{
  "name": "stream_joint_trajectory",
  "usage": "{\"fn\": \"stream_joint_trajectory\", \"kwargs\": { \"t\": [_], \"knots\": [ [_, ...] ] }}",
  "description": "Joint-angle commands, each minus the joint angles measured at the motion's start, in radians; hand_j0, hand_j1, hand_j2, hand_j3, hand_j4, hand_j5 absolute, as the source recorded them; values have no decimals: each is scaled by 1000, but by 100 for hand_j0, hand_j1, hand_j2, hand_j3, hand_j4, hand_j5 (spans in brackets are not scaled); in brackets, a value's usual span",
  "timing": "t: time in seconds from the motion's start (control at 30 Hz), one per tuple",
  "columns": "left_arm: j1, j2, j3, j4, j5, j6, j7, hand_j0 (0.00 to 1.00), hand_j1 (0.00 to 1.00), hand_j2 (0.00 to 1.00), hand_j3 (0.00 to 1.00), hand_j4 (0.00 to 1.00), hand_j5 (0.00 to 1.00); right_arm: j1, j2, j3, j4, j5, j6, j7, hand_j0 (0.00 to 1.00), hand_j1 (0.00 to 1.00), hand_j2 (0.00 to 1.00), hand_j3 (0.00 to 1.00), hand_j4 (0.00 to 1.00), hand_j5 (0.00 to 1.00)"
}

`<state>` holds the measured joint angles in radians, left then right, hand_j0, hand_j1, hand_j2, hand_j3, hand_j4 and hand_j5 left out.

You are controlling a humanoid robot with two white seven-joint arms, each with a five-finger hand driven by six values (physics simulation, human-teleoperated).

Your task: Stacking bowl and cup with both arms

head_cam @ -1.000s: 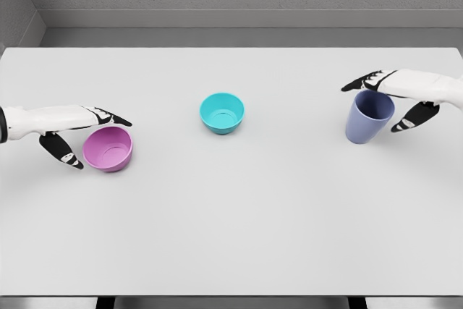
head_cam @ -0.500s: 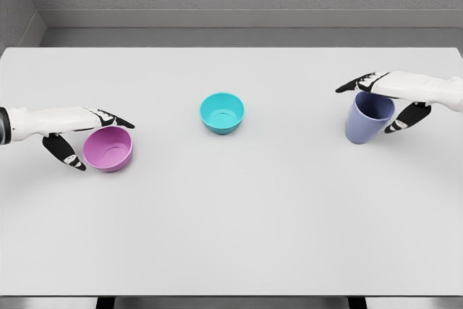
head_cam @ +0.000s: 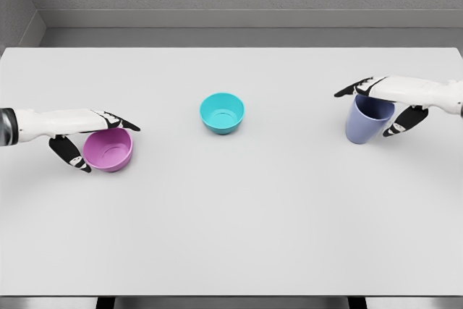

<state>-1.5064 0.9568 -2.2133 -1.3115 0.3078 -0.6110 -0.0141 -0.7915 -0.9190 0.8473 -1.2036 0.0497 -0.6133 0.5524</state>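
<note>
Pink bowl at nine o'clock sits between our left hand's spread fingers; our right hand likewise brackets the blue cup at three o'clock.

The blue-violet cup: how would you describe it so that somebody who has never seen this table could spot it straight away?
Start from the wide white table and go to its right side, where the robot's right hand reaches in. Directly under that hand's fingers stands the tall blue-violet plastic cup, upright. It is taller and narrower than the turquoise bowl at the middle and the pink bowl at the left.
</note>
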Motion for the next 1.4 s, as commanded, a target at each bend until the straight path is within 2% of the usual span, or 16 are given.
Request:
{"fn": "stream_joint_trajectory", "kwargs": {
  "t": [0.0,0.23,0.53,0.7,0.87,1.37],
  "knots": [
    [0,-4,1,0,5,0,0,100,100,100,100,100,100,0,2,-1,3,-5,2,9,96,96,96,96,96,96],
    [0,-7,0,0,5,0,0,100,100,100,100,100,100,0,12,-1,24,-2,2,23,81,81,81,81,81,81],
    [2,-13,0,0,5,0,-3,100,100,100,100,100,100,0,26,-2,30,-1,2,26,76,76,76,76,76,76],
    [2,-15,0,0,5,0,-6,87,87,87,87,87,87,0,22,-4,29,-1,2,26,70,70,70,70,70,70],
    [0,-16,-3,0,4,0,-9,63,63,63,63,63,63,-17,14,-5,18,-1,2,34,70,70,70,70,70,70],
    [-8,-41,6,0,4,0,-7,62,62,62,62,62,62,-46,14,-11,13,-8,2,34,62,62,62,62,62,62]
  ]
}}
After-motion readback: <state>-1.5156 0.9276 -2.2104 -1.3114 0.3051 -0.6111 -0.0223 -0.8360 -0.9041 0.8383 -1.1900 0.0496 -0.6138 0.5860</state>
